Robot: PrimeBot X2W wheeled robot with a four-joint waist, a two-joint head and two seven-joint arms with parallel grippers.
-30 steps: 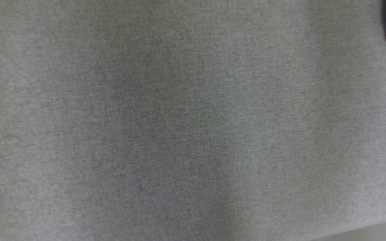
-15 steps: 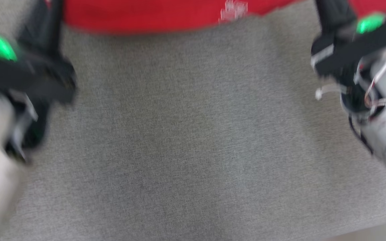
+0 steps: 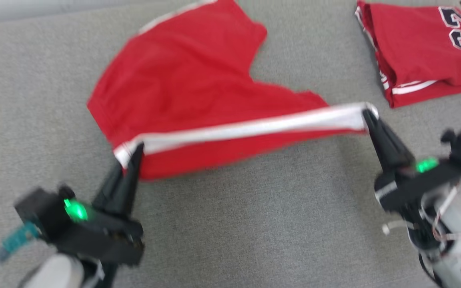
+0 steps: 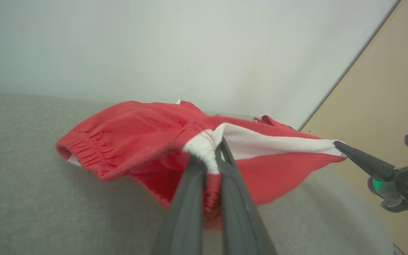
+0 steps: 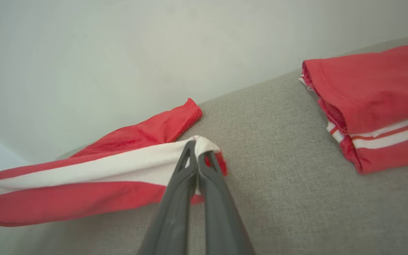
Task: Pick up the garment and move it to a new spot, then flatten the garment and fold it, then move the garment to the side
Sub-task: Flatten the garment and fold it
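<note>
The garment (image 3: 182,80), red shorts with a white side band (image 3: 254,128), was held stretched between the two grippers above the grey fabric surface (image 3: 254,232). Its remainder trailed toward the far edge, left of centre. The left gripper (image 3: 134,154) was pinched tight on the band's gathered waistband end, and the right gripper (image 3: 368,118) was pinched tight on the opposite end. A folded red jersey (image 3: 418,52) was seen in the far right corner, well apart.

A second earlier, bare surface and only a scrap of red at the upper right were taken in by the head view. The whole picture was since shifted, so a move of the camera, as well as of the held shorts, is indicated. With the band held taut and one edge raised, the carrying step is judged to be under way. Laying down, flattening and folding were not yet done.
</note>
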